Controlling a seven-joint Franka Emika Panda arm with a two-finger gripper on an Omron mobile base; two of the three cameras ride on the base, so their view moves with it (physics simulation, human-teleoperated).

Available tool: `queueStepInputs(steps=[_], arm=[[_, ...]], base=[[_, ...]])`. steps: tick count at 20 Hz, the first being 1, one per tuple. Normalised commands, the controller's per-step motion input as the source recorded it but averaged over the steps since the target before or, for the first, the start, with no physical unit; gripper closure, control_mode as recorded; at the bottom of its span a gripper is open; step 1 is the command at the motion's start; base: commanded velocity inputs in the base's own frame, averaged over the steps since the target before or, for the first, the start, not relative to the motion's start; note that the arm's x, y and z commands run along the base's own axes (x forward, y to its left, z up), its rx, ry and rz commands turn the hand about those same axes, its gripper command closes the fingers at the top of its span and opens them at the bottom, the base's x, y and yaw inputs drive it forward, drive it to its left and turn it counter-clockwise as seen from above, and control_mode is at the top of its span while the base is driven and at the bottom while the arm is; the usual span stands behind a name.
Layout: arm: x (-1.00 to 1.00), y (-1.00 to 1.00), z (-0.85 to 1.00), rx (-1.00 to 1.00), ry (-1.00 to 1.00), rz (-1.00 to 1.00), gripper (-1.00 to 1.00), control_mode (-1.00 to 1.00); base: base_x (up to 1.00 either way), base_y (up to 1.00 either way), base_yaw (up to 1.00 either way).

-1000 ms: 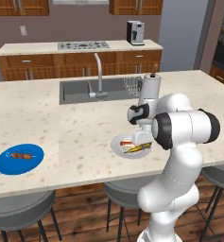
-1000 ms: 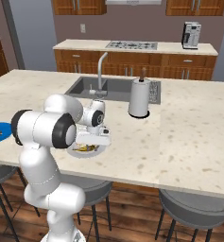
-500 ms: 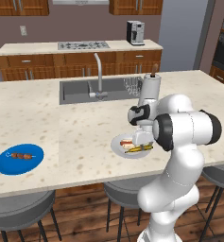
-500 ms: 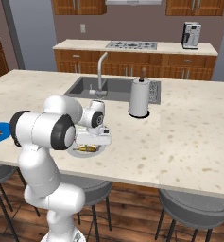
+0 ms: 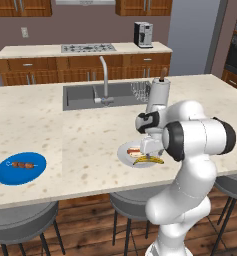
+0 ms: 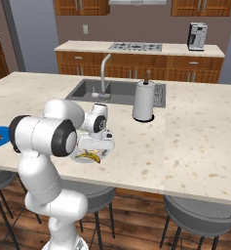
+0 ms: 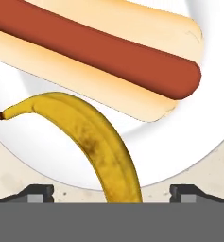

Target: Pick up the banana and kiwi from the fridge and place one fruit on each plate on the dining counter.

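Note:
The banana (image 7: 99, 142) lies free on the pale grey plate (image 7: 198, 127) beside a hot dog (image 7: 94, 42). Directly over it, my gripper (image 7: 112, 191) is open, one fingertip on each side of the banana's near end and neither touching it. The left base view shows the gripper (image 5: 151, 146) hovering low above the banana (image 5: 149, 160) and plate (image 5: 124, 153) on the dining counter (image 5: 40, 125). From the right base view I see the gripper (image 6: 95, 146) over the banana (image 6: 91, 157). The blue plate (image 5: 5, 172) holds a brown skewer. The kiwi is out of view.
A paper towel holder (image 5: 157, 95) stands just behind the arm, next to the sink (image 5: 85, 95) with its faucet (image 5: 105, 75). Stools (image 5: 20, 225) line the counter's near edge. A tall grey wall rises at the back.
The jaws have opened from shut to wide, letting go of the banana, which now rests on the grey plate. The arm has hardly moved.

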Motion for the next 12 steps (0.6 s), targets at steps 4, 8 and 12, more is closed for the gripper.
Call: queueStepInputs(steps=[4, 8, 12], arm=[[-0.22, 0.00, 0.13, -0.03, -0.12, 0.00, -1.00, -1.00], [-0.65, 0.00, 0.54, -0.05, -0.28, 0.00, -1.00, -1.00], [-0.96, 0.01, 0.60, -0.06, -0.38, 0.00, -1.00, -1.00]], base=[[0.00, 0.00, 0.00], [0.00, 0.00, 0.00], [0.00, 0.00, 0.00]])
